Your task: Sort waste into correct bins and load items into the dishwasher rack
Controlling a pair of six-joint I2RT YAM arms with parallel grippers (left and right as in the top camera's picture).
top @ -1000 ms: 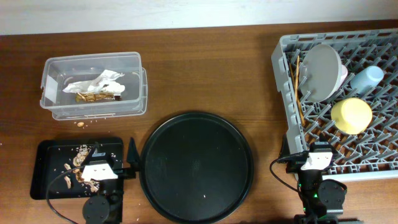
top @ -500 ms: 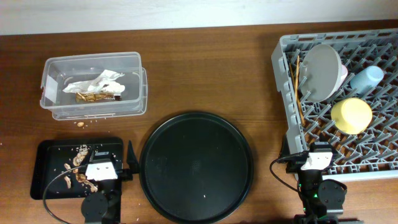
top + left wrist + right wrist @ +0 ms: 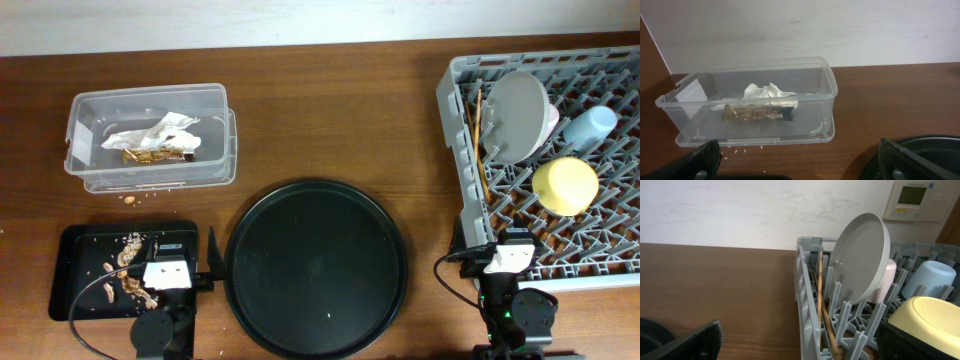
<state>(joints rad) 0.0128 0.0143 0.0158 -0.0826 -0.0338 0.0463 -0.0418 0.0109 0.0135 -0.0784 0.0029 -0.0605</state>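
While left gripper [image 3: 800, 157] and right gripper [image 3: 800, 342] gape empty, we reckon the wrapper [image 3: 762, 92] light, crinkly, pinchable mid-bunch.

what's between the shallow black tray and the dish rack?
The large round black tray, plus a left end effector finger in the gap beside the shallow black tray; otherwise bare wood. Overhead view.

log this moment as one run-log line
wrapper in clear tub | most scraps in black tray | plate, blue cup, pink cup, bowl, chopsticks in rack | left hand open, empty | right hand open, empty
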